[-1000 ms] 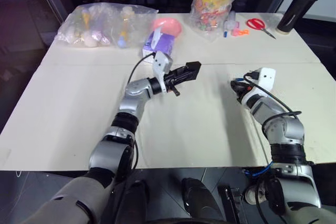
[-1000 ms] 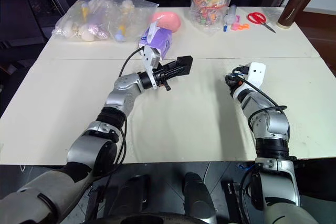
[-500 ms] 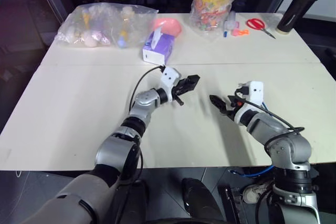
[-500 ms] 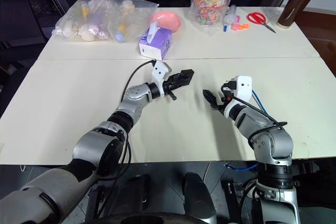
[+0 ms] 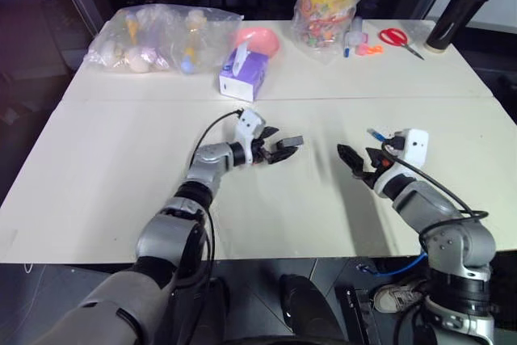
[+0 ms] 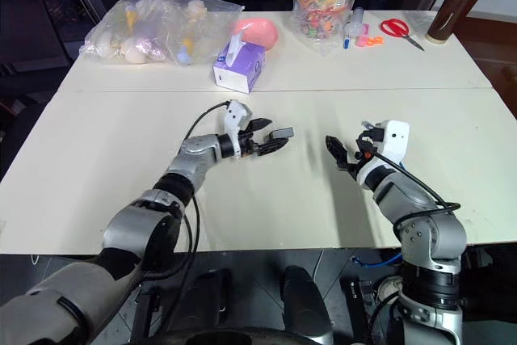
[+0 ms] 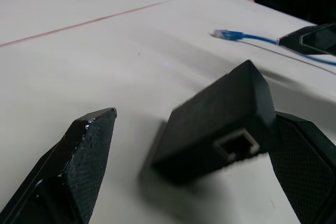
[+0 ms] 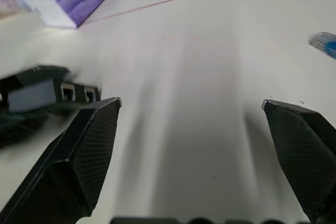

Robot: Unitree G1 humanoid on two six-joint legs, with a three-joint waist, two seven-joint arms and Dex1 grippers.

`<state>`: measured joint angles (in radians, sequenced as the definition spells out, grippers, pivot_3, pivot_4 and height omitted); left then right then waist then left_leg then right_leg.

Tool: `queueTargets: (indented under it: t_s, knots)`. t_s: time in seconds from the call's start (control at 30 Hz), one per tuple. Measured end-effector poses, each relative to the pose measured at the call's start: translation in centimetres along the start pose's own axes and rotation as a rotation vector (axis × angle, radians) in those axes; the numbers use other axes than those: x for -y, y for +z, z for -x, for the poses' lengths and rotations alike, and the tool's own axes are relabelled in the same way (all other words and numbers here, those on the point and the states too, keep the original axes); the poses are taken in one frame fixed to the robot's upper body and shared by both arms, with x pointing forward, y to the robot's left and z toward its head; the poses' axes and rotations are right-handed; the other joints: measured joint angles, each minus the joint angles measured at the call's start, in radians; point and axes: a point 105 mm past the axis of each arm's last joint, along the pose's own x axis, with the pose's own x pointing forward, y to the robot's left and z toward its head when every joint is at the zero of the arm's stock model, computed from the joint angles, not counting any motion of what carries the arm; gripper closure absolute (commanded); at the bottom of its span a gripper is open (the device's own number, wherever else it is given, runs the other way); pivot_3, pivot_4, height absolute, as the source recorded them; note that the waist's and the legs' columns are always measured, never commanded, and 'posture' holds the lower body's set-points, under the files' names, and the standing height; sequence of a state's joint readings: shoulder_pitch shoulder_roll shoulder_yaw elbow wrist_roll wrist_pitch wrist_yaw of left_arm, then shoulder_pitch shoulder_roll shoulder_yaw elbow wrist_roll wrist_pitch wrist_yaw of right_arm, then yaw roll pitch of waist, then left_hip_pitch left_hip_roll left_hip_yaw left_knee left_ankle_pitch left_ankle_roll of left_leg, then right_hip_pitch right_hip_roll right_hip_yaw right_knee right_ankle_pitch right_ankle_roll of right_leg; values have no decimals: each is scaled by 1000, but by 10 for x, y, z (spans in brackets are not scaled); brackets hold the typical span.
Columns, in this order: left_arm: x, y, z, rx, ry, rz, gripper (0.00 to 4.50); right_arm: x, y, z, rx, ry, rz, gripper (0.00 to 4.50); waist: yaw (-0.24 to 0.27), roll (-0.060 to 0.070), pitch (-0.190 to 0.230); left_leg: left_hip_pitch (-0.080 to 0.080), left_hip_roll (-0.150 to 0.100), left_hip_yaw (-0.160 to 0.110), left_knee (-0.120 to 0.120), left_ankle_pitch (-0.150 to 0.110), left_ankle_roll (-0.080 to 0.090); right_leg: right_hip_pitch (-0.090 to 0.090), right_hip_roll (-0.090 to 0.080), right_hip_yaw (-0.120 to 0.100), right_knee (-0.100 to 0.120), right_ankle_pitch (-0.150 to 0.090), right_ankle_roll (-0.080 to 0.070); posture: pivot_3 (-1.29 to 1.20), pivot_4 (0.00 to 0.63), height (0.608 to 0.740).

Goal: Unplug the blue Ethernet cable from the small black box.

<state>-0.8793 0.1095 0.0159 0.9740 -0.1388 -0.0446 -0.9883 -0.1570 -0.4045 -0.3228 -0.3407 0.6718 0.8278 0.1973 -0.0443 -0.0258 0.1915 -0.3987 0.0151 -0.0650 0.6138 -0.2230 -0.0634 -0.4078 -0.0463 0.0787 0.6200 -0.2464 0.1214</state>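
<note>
Between the spread fingers of the left gripper [image 7: 210, 182] sits the small black box [image 7: 220, 124], unplugged. Beyond it on the table [image 5: 121, 167] lies the blue Ethernet cable [image 7: 247, 37], beside the right gripper [image 5: 352, 156], whose jaws also stand wide and empty.

The table [image 5: 121, 159] held one black box [image 7: 218, 127], one blue cable [image 7: 247, 37], one purple tissue box [image 5: 243, 73], one pink bowl [image 5: 258, 39] and one pair of red scissors [image 5: 396, 37]. There was one candy jar [image 5: 329, 2], one dark flask [image 5: 458, 11], and one clear bag [image 5: 157, 38] of what seemed several small items. Two grippers were there, left [image 5: 275, 151] and right [image 5: 361, 159].
</note>
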Motion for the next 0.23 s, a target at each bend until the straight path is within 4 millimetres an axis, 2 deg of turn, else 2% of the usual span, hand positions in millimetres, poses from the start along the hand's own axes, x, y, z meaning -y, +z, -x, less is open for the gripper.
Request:
queueTargets:
  t_s: [0.1, 0.23]
  knots:
    - [-5, 8, 23, -1, 9, 2, 9, -8, 1, 8, 5, 61, 33, 0, 1, 0, 0, 0, 0, 0, 0, 0, 0, 0, 0, 0, 1, 0, 0, 0, 150, 739]
    - [-5, 11, 71, -53, 47, 21, 9, -8, -3, 26, -46, 115, 113, 0, 0, 1, 0, 2, 1, 0, 0, 0, 0, 1, 0, 0, 2, 0, 0, 0, 150, 739]
